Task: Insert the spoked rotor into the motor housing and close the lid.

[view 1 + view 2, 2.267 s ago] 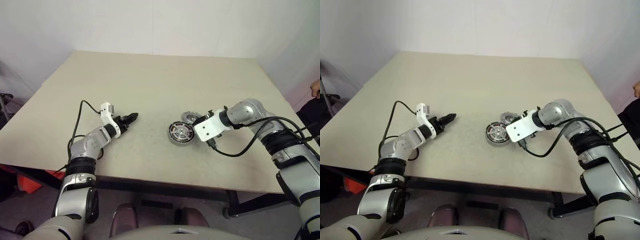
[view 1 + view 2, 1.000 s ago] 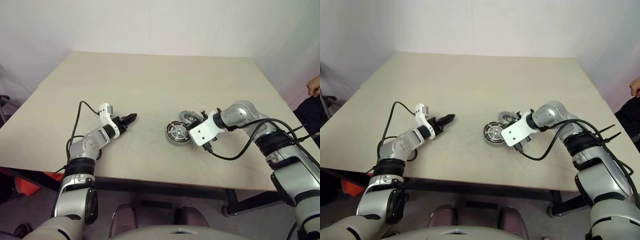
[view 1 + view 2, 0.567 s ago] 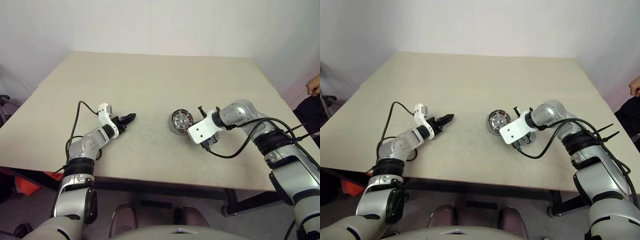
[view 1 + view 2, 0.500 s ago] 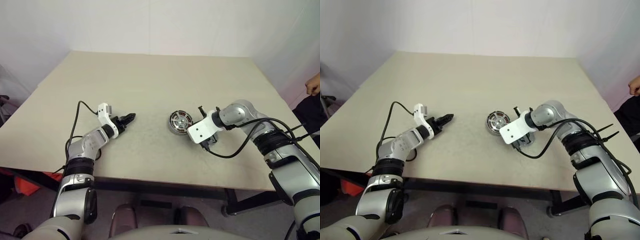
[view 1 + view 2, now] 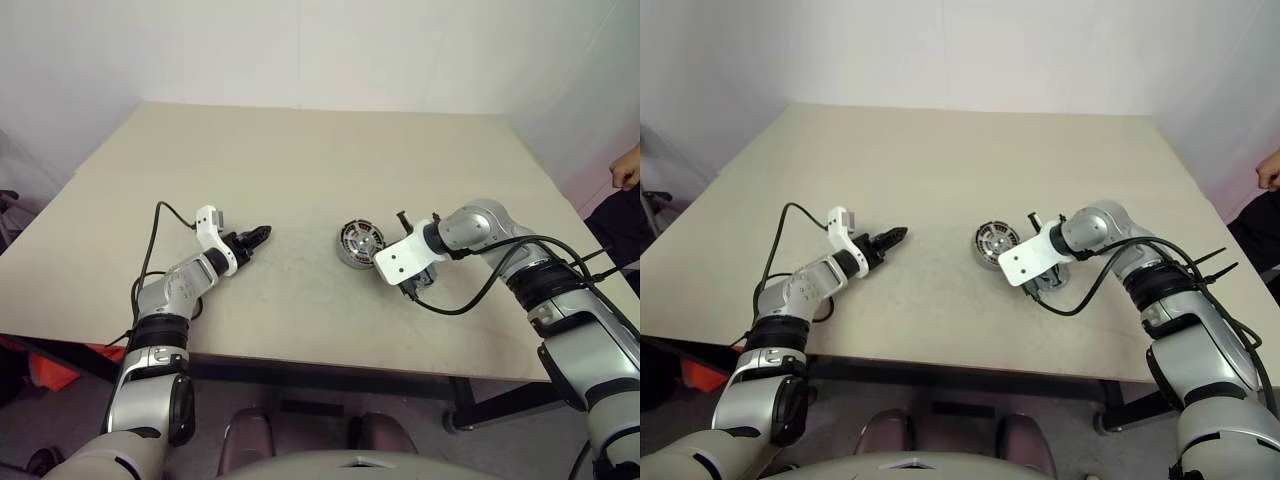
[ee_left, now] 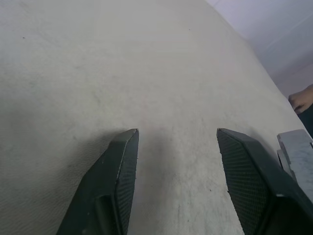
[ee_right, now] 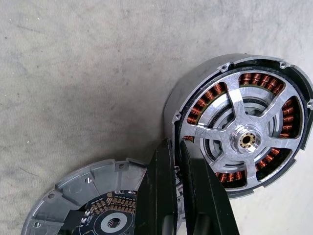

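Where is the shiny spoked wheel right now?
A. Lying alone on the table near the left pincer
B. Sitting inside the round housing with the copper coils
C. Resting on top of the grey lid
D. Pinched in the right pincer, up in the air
B: the spoked rotor sits within the motor housing, copper coils showing between its spokes.

Beige table [image 5: 300,160], plain white walls [image 5: 300,50]

Silver-grey arms with black joint bands, white wrist blocks, looping black cables, textured black jaws
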`<move>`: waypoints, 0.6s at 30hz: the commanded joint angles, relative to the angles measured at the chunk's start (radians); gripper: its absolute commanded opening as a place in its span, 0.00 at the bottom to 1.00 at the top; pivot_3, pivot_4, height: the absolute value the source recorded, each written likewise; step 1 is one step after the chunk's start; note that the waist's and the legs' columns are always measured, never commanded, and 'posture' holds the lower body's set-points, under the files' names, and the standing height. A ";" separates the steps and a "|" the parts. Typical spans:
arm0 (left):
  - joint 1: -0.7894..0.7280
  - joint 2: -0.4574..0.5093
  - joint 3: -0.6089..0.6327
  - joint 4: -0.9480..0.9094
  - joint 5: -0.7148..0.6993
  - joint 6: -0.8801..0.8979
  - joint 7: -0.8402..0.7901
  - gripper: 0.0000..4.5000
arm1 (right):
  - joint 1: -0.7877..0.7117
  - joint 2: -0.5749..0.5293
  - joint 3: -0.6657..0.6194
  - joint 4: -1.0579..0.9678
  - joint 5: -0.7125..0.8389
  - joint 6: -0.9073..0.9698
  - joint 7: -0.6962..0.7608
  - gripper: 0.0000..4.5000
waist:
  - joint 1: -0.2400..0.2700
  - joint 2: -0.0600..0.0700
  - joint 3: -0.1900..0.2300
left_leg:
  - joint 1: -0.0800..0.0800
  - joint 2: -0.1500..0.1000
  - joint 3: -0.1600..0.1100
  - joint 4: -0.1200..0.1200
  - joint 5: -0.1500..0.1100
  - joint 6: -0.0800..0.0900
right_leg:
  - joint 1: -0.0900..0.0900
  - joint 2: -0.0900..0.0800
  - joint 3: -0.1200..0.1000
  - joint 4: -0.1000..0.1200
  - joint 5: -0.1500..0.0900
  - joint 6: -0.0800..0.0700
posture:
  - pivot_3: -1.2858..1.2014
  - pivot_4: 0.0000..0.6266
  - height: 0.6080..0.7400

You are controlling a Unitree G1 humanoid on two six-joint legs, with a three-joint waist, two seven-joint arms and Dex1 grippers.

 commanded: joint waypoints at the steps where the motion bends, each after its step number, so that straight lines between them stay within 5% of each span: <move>1: -0.015 0.007 0.003 -0.003 0.002 -0.011 0.000 0.60 | -0.032 -0.007 -0.039 -0.072 0.059 -0.023 0.012 0.14 | 0.000 0.000 0.000 | 0.000 0.000 0.000 0.000 0.000 0.000 | 0.000 0.000 0.000 0.000 0.000 0.000 | 0.52 0.00 1.00; 4: -0.017 0.009 0.003 0.003 0.003 -0.013 -0.002 0.60 | -0.027 -0.005 -0.044 -0.100 0.072 -0.030 0.003 0.34 | 0.000 0.000 0.000 | 0.000 0.000 0.000 0.000 0.000 0.000 | 0.000 0.000 0.000 0.000 0.000 0.000 | 0.52 0.00 1.00; 13: -0.026 0.013 -0.002 0.019 0.007 -0.015 -0.010 0.60 | 0.001 -0.012 -0.068 -0.194 0.122 0.031 -0.007 0.34 | 0.000 0.000 0.000 | 0.000 0.000 0.000 0.000 0.000 0.000 | 0.000 0.000 0.000 0.000 0.000 0.000 | 0.52 0.00 1.00; 18: -0.026 0.010 -0.004 0.017 0.005 -0.014 -0.012 0.60 | 0.044 0.034 -0.171 -0.273 0.169 0.266 -0.110 0.34 | 0.001 0.000 0.000 | 0.000 0.000 0.000 0.000 0.000 0.000 | 0.000 0.000 0.000 0.000 0.000 0.000 | 0.52 0.00 1.00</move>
